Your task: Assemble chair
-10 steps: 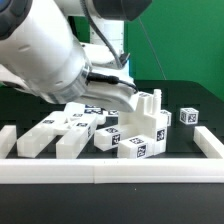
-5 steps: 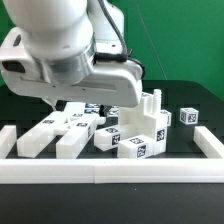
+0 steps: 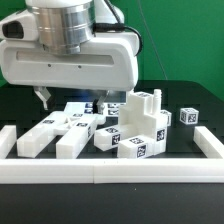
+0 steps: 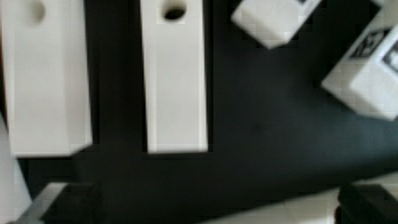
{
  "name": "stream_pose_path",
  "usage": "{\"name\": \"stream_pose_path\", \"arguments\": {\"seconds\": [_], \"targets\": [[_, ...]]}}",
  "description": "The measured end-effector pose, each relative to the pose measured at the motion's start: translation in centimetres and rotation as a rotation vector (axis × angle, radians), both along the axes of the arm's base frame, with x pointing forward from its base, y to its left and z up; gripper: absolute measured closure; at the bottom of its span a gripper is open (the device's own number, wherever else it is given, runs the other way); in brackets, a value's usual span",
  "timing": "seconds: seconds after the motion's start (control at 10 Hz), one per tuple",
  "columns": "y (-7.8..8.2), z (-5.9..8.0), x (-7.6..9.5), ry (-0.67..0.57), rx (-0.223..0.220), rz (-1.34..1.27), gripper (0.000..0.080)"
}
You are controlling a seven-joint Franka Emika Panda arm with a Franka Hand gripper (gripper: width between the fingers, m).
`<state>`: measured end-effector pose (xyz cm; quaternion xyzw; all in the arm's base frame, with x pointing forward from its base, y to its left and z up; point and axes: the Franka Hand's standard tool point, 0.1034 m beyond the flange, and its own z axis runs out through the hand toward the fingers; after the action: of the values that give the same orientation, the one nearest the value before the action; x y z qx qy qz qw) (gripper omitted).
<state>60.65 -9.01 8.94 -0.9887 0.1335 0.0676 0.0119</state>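
One arm (image 3: pixel 70 45): white housing fills the upper left and centre of the exterior view, above the pile.
Chair parts (image 3: pixel 140 125): loose on the black table (image 3: pixel 185 140), lower centre, inside the border rail (image 3: pixel 110 170).
Long bars (image 4: pixel 175 80): two, side by side, at the exterior view's lower left; their long axes run square to the line between the fingers (image 4: pixel 63 200).
Pincer (image 4: pixel 214 200): jaws spread wide, holding nothing; the bars lie just ahead of the tips, not between them.
Small cube (image 3: pixel 188 116): apart, centre right.
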Motion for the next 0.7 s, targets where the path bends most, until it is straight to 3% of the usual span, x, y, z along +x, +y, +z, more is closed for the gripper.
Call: {"name": "stream_pose_path", "arguments": {"seconds": [0.1,0.4,0.7], "targets": [[-0.1,0.0,0.0,-0.076,-0.027,0.001,0.0151],[-1.2,-1.6,-2.4,-0.073,-0.02,-0.058,0.0151],[-0.9,-3.0,-3.5,-0.076,-0.031,-0.056,0.0151]]}}
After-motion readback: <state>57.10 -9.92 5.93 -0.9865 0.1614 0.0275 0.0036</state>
